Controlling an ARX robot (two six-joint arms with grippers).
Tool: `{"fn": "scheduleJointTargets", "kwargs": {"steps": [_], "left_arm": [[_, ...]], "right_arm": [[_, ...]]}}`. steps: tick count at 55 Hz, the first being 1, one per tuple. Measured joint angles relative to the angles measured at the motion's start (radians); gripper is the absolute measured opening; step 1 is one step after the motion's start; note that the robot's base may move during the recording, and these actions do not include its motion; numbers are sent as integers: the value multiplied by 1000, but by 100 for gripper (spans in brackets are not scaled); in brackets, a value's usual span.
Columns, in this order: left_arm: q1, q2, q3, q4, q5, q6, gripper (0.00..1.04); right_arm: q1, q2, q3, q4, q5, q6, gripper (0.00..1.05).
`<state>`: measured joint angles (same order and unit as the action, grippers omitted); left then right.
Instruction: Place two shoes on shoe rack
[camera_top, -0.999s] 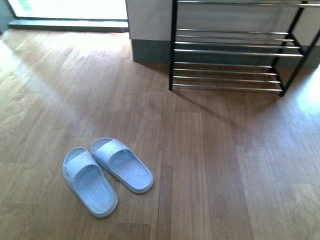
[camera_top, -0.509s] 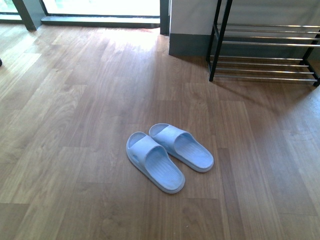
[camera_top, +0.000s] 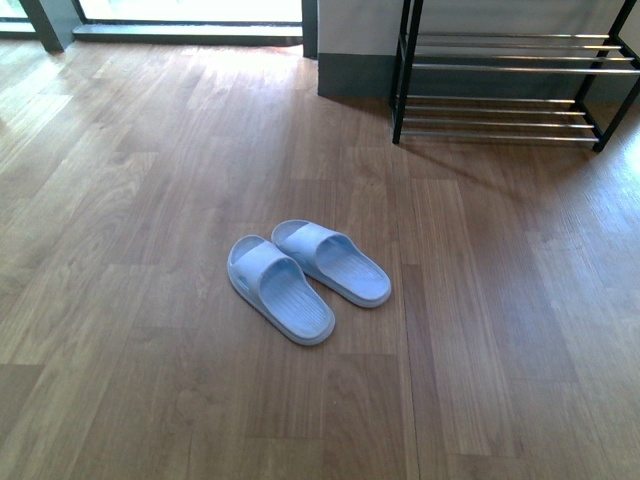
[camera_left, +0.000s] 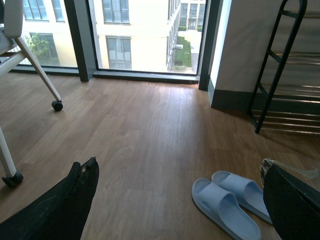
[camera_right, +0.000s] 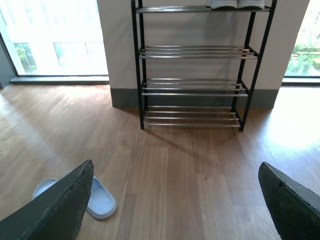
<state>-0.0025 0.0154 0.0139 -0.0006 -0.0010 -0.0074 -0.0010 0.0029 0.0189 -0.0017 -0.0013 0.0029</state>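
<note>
Wood floor (camera_top: 500, 300) spreads wide and bare. The rack (camera_top: 400, 90) stands against the wall at 1 o'clock, with a window (camera_top: 190, 8) at 11 and a wheeled chair (camera_left: 37, 67) near the glass. The slides (camera_top: 285, 295) lie side by side at 12, well short of the rack, with only floor between. The left gripper (camera_left: 177, 165) and right gripper (camera_right: 175, 166) both gape wide, holding nothing.

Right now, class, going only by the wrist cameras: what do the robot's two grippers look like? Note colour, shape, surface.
Left gripper: two black fingers tapering to blunt tips, grainy; one tip looks scuffed brownish and carries a clear film along its edge. Right gripper: the same tapered fingers, dark with a rough texture. No cables or markings show; the front view shows neither arm.
</note>
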Motion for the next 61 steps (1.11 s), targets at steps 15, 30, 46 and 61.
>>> {"fn": "scheduleJointTargets", "kwargs": {"steps": [15,30,46,61], "left_arm": [[0,0,0,0,2,0,95],[0,0,0,0,1,0,95],[0,0,0,0,1,0,95],[0,0,0,0,1,0,95]], "right_arm": [[0,0,0,0,3,0,96],[0,0,0,0,2,0,96],[0,0,0,0,2,0,96],[0,0,0,0,2,0,96]]}}
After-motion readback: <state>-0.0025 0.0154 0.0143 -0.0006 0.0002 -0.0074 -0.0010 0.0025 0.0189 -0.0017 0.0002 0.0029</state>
